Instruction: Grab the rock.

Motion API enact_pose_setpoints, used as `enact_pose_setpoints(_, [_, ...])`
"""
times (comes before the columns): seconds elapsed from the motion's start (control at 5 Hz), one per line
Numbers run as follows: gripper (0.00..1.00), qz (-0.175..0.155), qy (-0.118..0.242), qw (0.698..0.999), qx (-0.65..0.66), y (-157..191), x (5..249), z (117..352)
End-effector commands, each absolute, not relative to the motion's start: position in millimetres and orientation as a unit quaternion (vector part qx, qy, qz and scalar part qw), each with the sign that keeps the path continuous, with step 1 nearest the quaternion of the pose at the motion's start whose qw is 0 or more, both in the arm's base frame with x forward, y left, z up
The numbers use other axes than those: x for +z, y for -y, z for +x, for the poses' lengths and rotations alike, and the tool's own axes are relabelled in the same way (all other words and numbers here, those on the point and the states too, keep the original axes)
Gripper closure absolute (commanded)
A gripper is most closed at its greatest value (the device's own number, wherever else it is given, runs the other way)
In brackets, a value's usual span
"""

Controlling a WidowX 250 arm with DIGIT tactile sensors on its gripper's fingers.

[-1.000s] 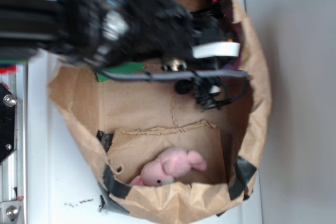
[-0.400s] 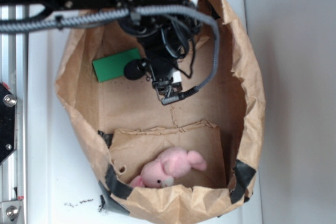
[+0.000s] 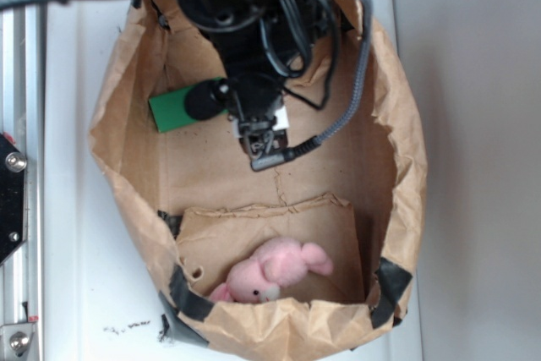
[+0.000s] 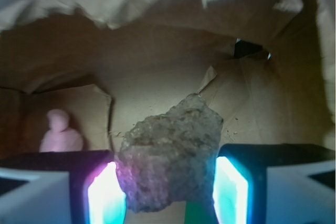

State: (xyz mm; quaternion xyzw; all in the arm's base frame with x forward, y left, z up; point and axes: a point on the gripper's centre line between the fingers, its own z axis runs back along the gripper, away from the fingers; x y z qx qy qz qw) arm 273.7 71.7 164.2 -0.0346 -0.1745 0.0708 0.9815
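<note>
The rock [image 4: 169, 156] sits squarely between the gripper [image 4: 169, 192] fingers [image 4: 107, 195] — each pad touching or nearly touching a flank, seemingly clamped — its taller end pointing away.

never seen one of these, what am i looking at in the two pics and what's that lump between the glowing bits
This is a small robot arm working inside a brown paper bag lined with cardboard. The exterior view looks down from above: the black arm with its cables reaches in from the top, and its gripper points at the bag floor. A flat green block lies beside the arm and a pink plush toy sits near the bottom edge. The wrist view comes from a camera on the arm, looking out between the two fingers, which glow teal. The lump is the rock, rough and speckled, sitting between them, apparently gripped. The rock is hidden in the overhead view.
</note>
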Motion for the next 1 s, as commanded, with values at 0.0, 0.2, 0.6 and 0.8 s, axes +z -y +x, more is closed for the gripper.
enact_pose_setpoints(0.0, [1.00,-0.028,0.189,0.981,0.044,-55.1,222.1,271.7])
enact_pose_setpoints(0.2, [1.00,-0.029,0.189,0.981,0.039,-45.8,230.7,269.4])
enact_pose_setpoints(0.6, [1.00,0.007,0.195,0.981,0.021,-22.1,212.6,269.6])
enact_pose_setpoints(0.8, [1.00,0.026,0.203,0.979,0.012,-11.2,206.2,264.5])
